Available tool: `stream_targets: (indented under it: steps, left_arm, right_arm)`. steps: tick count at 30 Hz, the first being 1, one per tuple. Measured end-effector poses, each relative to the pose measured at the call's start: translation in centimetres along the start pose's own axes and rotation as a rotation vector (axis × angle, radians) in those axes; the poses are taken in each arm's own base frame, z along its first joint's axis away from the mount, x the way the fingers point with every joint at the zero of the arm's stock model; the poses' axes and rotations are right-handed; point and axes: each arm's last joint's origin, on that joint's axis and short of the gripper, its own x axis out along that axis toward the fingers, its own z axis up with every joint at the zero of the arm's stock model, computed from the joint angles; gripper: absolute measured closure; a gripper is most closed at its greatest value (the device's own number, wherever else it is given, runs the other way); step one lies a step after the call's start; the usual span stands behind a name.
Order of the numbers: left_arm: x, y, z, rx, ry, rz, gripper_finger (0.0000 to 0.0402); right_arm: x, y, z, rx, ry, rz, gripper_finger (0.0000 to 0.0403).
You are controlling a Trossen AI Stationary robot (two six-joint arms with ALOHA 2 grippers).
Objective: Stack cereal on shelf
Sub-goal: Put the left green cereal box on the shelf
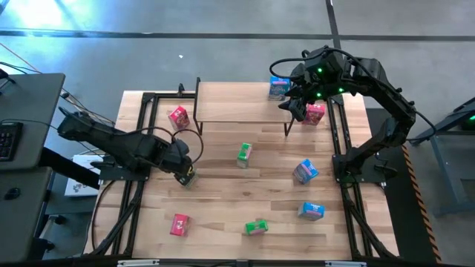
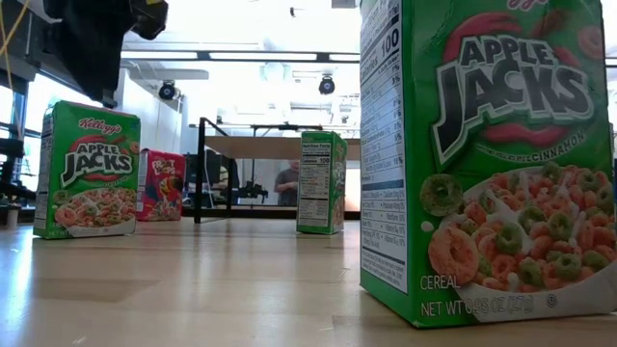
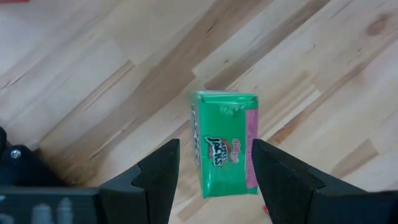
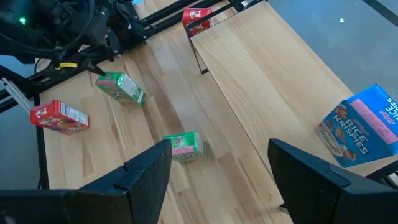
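Note:
The shelf [image 1: 241, 104] stands at the table's far middle, with one blue cereal box [image 1: 278, 87] upright on its right end; that box also shows in the right wrist view [image 4: 360, 134]. My left gripper [image 1: 185, 172] is open and hangs above a green cereal box [image 3: 224, 143] that stands on the table at the left. Its fingers [image 3: 158, 180] are above the box without touching it. In the low view the left arm [image 2: 96, 39] is clear above that box [image 2: 87, 169]. My right gripper [image 1: 295, 104] is open and empty over the shelf's right end.
Loose on the table are red-pink boxes left of the shelf [image 1: 178, 116], right of it [image 1: 315, 113] and near left [image 1: 179, 224]. There are also green boxes at centre [image 1: 244, 154] and near middle [image 1: 257, 227], and blue boxes at right [image 1: 305, 170] [image 1: 311, 211].

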Motion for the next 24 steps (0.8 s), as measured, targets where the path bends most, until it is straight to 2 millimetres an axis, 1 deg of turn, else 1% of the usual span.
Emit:
stream_targets:
  steps: [9,15,24]
  left_arm:
    - [0.3,-0.2,0.0,0.018,0.006,0.005,0.0212]
    - [0.5,-1.0,0.3,0.029,-0.008,-0.049,0.0212]
    - [0.5,-1.0,0.3,0.037,-0.013,-0.05,0.0212]
  right_arm:
    - [0.0,0.0,0.0,-0.025,0.0,0.0,0.0143]
    - [0.0,0.0,0.0,-0.025,0.001,0.0,0.0143]
    - [0.0,0.0,0.0,-0.025,0.002,0.0,0.0143]
